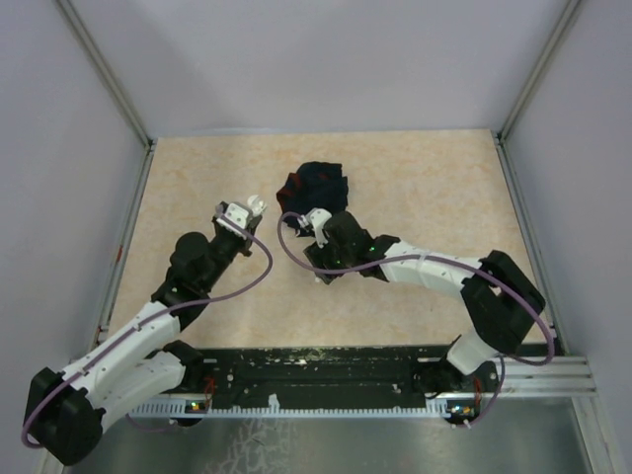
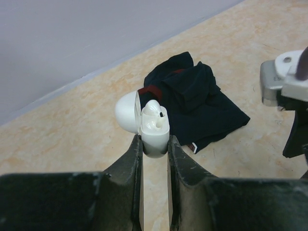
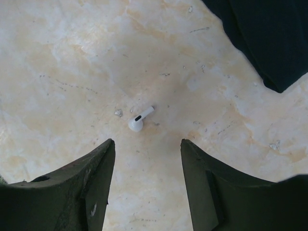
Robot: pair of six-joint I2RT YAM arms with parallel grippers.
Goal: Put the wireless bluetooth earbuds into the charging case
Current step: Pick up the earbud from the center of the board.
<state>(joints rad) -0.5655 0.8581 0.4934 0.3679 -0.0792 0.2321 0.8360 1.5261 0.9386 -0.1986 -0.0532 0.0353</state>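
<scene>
My left gripper (image 2: 155, 143) is shut on the lower body of a white charging case (image 2: 155, 131) and holds it upright above the table. The case's lid (image 2: 126, 113) is hinged open to the left. One white earbud (image 2: 153, 109) sits in the case. In the top view the left gripper (image 1: 242, 209) is left of the dark cloth. My right gripper (image 3: 147, 143) is open and points down at the table. A second white stemmed earbud (image 3: 138, 120) lies on the table just beyond its fingertips, slightly left of centre. No black or red earbud shows.
A crumpled dark navy cloth with red trim (image 1: 316, 186) lies mid-table behind both grippers; it also shows in the left wrist view (image 2: 197, 101) and the right wrist view (image 3: 269, 33). The right arm's wrist (image 2: 286, 79) hangs close to the right of the case. Metal frame posts border the table.
</scene>
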